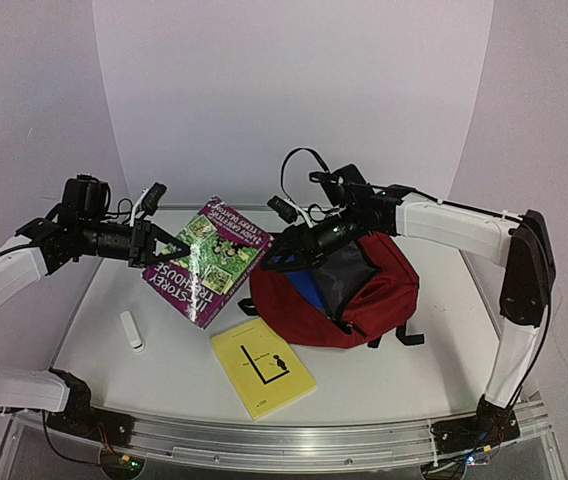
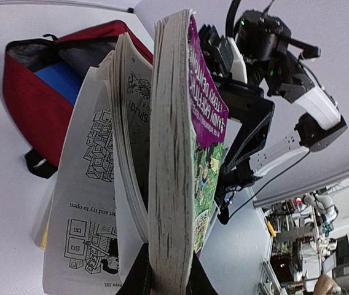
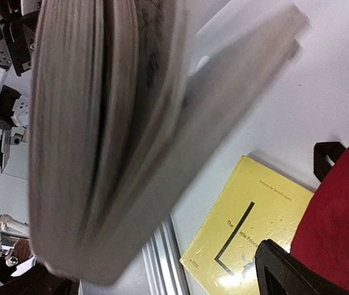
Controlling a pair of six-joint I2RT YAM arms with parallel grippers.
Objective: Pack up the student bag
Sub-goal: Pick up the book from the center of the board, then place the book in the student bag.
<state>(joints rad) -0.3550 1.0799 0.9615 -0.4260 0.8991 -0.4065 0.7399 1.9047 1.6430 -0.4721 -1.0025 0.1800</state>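
- Looking at the student bag (image 1: 384,290) first: it lies on its side on the right part of the bench (image 1: 394,385), just under my right arm. Its mouth is open and faces left, toward the book. Something blue (image 1: 309,285) is already inside.
- The purple book (image 1: 209,260) is tilted up between the two arms, with its right edge close to the bag's mouth.
- My left claw (image 1: 164,243) is pinched narrow on the left edge of that book and holds it up.
- In the left wrist view the claw grips only the thick part with the cover. Some back pages hang loose and fan out.
- My right claw (image 1: 284,232) looks wide. In its wrist view the book's edge is a blur in the gap. I cannot tell if it touches the book.
- I think the step is to get this book into the bag. To do it well I would have the right claw catch all the pages, the loose ones too, before the left lets go.
- Then I would point the book's narrow edge at the mouth and slide it in slowly beside the blue thing.
- The bag is soft, so its rim may fold in and the floppy pages may bend on it.
- The yellow book (image 1: 262,368) lies flat in front of the bag and the small white stick (image 1: 132,330) lies to the left. Both wait for later.
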